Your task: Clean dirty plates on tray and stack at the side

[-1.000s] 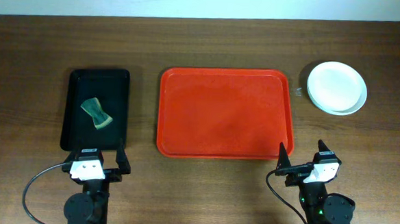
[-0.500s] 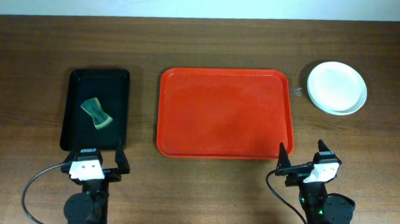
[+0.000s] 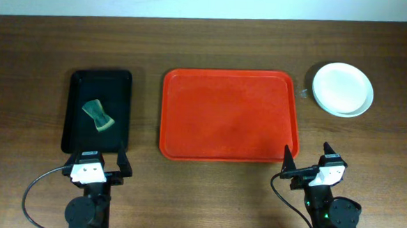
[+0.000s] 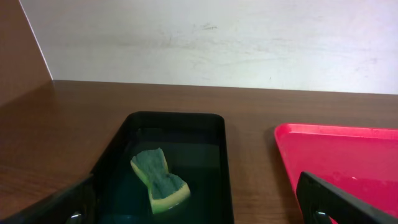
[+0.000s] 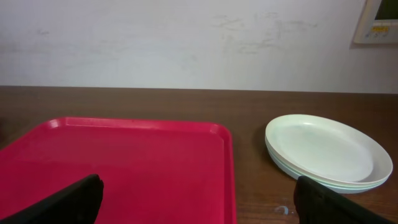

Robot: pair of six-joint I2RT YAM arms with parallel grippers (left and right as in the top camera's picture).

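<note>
nothing has shifted over the last second: both arms sit where they were at the near edge of the counter [image 3: 39, 56], and no object has moved. that stillness reads as the job being over rather than paused.

the red tray [image 3: 228, 115] lies in the middle of the counter with nothing on it, and no smears show on its surface from above or from the right wrist view. the plates [image 3: 342, 88] are piled in one stack on the bare counter, off the tray's far right corner, near it but not touching. from the right wrist the stack [image 5: 328, 152] shows several rims nested one on another. the top plate looks pale and clean, and those below are hidden apart from their edges.

on the left, the sponge [image 3: 99, 115] lies inside the black tray [image 3: 79, 93], loose, with nothing gripping it.

the left pincer [image 3: 102, 156] hangs just in front of the black tray, its fingers spread wide apart and holding nothing. the right pincer [image 3: 307, 156] hovers by the red tray's near right corner, likewise spread and empty.

judged from how things lie, the cleaning and stacking both look done, and no further move seems to be needed.
</note>
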